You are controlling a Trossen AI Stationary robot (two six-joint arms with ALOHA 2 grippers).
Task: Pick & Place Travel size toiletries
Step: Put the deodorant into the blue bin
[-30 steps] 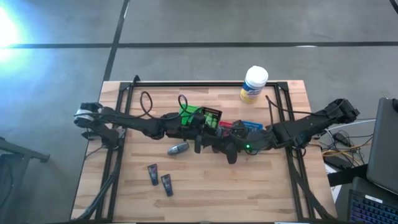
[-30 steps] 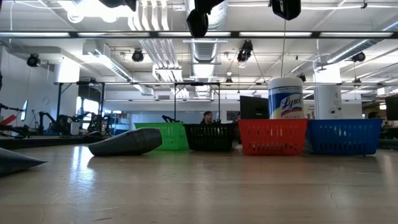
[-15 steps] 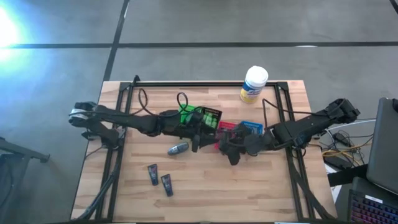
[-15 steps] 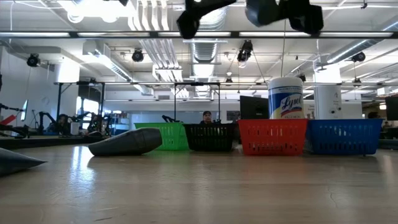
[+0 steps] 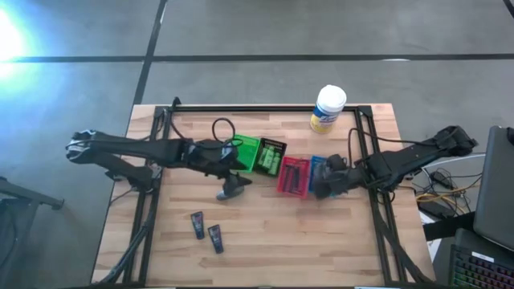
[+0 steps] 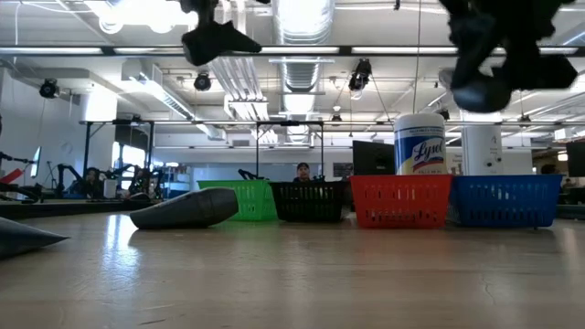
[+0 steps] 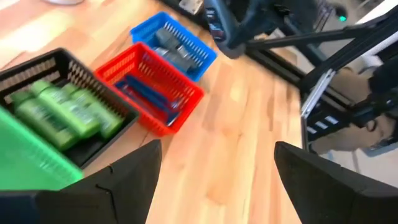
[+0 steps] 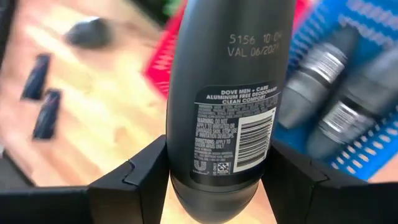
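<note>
My right gripper is shut on a grey oblong tube, above the near end of the blue bin, which holds other grey tubes. My left gripper is open and empty; it hangs over the table near the green bin, above another grey tube that lies on its side. Two small dark grey tubes lie flat on the near-left wood. Green bottles lie in the black bin. My right gripper pinches the grey tube between its two fingers, one on each narrow side near its rounded end. The tube runs along the fingers with its printed label facing the wrist camera. It is lifted clear of table and bins.
The green, black, red and blue bins stand in a slanting row across the table's middle. A big white tub with a yellow label stands at the far edge. Black frame rails and cables run along both sides. Bare wood lies toward the near edge.
My right gripper has carried the grey tube from the table's middle toward the right, past the red bin to the blue bin. My left gripper has drawn back toward the left, away from the bins, to above the lying grey tube. The things on the table have stayed put.
</note>
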